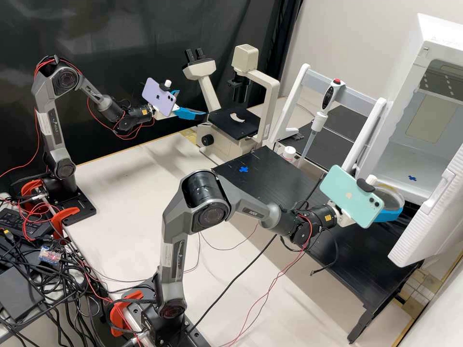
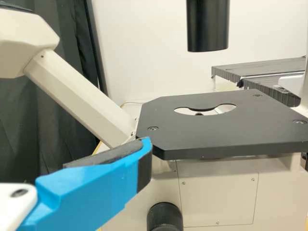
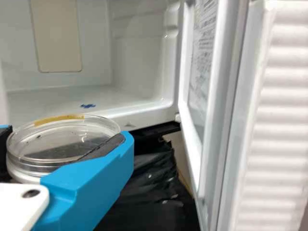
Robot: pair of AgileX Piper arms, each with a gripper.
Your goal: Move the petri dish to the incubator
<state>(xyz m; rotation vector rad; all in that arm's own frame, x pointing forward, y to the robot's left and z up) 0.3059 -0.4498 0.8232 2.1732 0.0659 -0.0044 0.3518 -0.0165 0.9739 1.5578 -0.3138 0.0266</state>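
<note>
In the high view, at about three o'clock, the petri dish (image 1: 389,193) is clamped by the right pincer (image 1: 393,202), just outside the opening of the incubator (image 1: 436,30), whose door (image 1: 427,221) has been left open. The incubator's floor is marked with a blue cross (image 1: 412,178). At eleven o'clock, the left pincer (image 1: 192,103) is held near the microscope (image 1: 219,123), its fingers spread apart. At two o'clock, a pipette (image 1: 320,118) is supported by a white stand (image 1: 295,94).

A clear, round, shallow petri dish (image 3: 36,149) with a yellow-brown rim strip sits nearly level in the right tool (image 1: 389,207), before the white, box-shaped incubator (image 1: 446,29), door open, by the black surface's (image 1: 289,180) far edge.
</note>
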